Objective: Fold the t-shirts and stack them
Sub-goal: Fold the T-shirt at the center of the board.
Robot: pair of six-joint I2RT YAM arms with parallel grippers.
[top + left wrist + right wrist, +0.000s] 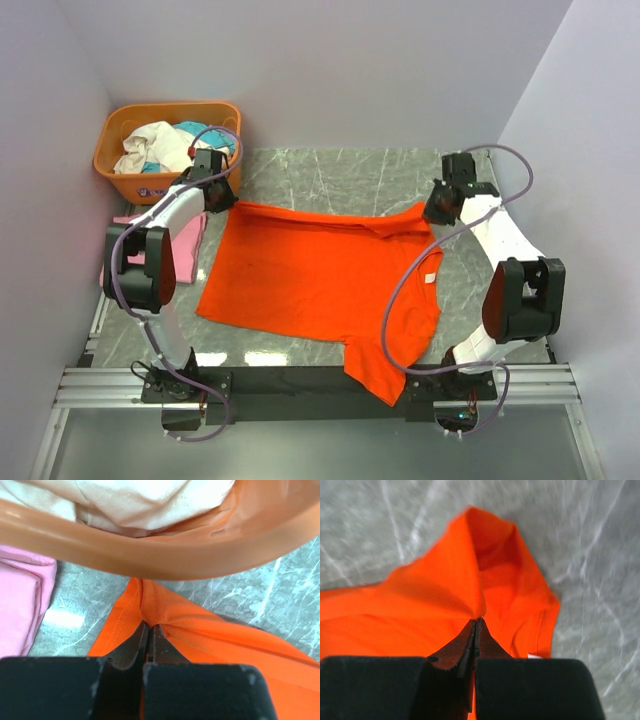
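Note:
The bright orange-red t-shirt (320, 280) lies spread across the grey marble table, one part hanging over the near edge. My left gripper (222, 197) is shut on its far left corner; the left wrist view shows the cloth (200, 635) pinched between the jaws. My right gripper (436, 208) is shut on the far right part of the shirt; the right wrist view shows the cloth (440, 595) bunched up at the fingertips. The light pink t-shirt (190, 235) lies folded at the left, partly under my left arm, and shows in the left wrist view (20, 605).
An orange plastic basket (165, 180) with several white and teal cloths stands at the far left corner, right behind my left gripper; its rim (150, 555) fills the top of the left wrist view. Grey walls close in the left, far and right sides.

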